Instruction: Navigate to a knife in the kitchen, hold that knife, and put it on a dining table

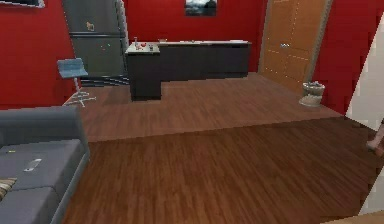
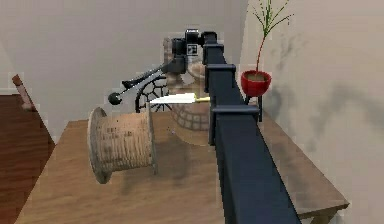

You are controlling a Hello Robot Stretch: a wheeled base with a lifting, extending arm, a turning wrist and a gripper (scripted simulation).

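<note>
On the wooden dining table (image 2: pixel 70 190) in the arm side view, the dark arm (image 2: pixel 240 150) rises from the bottom edge to the gripper (image 2: pixel 128 93), whose thin fingers (image 2: pixel 140 80) point left. A knife (image 2: pixel 175 98) with a pale blade and yellow handle lies level just under the gripper body, in front of a woven basket (image 2: pixel 188 120). I cannot tell whether the gripper holds it.
A woven spool-shaped thing (image 2: pixel 120 142) stands on the table's left part, and a red pot with a thin plant (image 2: pixel 257 80) at the back by the wall. In the forward view a grey sofa (image 1: pixel 35 160) sits lower left. Dark kitchen counters (image 1: pixel 190 60), a grey fridge (image 1: pixel 95 40) and a blue stool (image 1: pixel 73 70) line the red wall.
</note>
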